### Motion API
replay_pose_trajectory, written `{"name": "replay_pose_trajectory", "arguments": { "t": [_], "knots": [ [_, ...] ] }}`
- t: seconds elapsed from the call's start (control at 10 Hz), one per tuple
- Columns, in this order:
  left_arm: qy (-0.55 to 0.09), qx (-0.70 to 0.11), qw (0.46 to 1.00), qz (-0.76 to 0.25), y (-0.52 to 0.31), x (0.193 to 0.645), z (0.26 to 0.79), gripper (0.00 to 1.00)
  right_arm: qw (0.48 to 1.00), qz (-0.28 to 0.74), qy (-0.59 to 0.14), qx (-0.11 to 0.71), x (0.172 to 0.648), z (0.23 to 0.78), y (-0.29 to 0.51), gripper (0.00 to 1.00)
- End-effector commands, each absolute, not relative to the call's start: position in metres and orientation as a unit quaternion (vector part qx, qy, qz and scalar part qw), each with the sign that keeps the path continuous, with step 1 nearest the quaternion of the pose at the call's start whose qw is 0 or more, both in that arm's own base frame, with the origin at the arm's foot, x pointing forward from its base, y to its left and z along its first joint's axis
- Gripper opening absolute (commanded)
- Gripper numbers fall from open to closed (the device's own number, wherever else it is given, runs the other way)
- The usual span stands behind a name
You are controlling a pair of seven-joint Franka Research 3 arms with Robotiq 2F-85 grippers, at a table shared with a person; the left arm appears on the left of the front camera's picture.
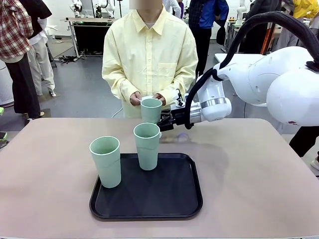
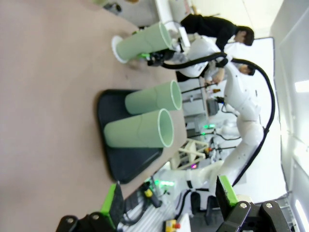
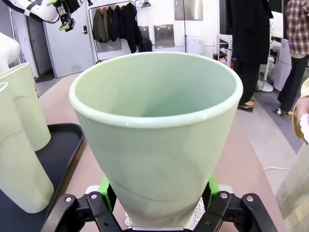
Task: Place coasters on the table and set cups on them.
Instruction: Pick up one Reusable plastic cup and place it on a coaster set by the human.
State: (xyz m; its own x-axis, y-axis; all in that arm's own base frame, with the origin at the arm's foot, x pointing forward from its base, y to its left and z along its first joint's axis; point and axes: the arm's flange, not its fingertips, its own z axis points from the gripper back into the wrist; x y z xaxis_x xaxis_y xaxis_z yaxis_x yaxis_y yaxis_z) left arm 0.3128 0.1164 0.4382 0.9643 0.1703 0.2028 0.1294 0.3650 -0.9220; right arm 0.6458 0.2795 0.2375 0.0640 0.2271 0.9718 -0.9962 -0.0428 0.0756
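In the front view, just above the frame's centre, a cup (image 1: pixel 151 109) is clamped between the fingers of the right gripper (image 1: pixel 166 123), near the far edge of the table (image 1: pixel 249 174). At lower centre, two other cups (image 1: pixel 105 162) are stood on the black tray (image 1: pixel 149 215).

In the left wrist view, the fingers of the left gripper (image 2: pixel 169 198) are held apart at the bottom edge. At the top, the gripped cup is seen on a white coaster (image 2: pixel 117 48).

In the right wrist view, the cup is pinched between the green pads (image 3: pixel 104 186), the coaster's scalloped edge showing beneath its base.
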Motion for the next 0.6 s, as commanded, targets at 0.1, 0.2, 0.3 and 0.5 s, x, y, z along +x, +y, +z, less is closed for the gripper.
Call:
{"name": "replay_pose_trajectory", "arguments": {
  "t": [0.1, 0.2, 0.3, 0.5],
  "knots": [
    [-0.138, -0.568, 0.811, 0.01, 0.1171, 0.3129, 0.4391, 1.0, 0.569, 0.546, -0.397, 0.469, 0.6549, 0.2312, 0.2863, 0.82],
    [-0.138, -0.568, 0.811, 0.01, 0.1171, 0.3129, 0.4391, 1.0, 0.569, 0.547, -0.397, 0.468, 0.655, 0.2303, 0.2868, 0.82],
    [-0.138, -0.568, 0.811, 0.01, 0.1171, 0.3129, 0.4391, 1.0, 0.567, 0.548, -0.398, 0.468, 0.6557, 0.2301, 0.2884, 0.82],
    [-0.138, -0.568, 0.811, 0.01, 0.1171, 0.3129, 0.4391, 1.0, 0.564, 0.55, -0.4, 0.469, 0.6557, 0.2289, 0.2901, 0.82]
  ]
}}
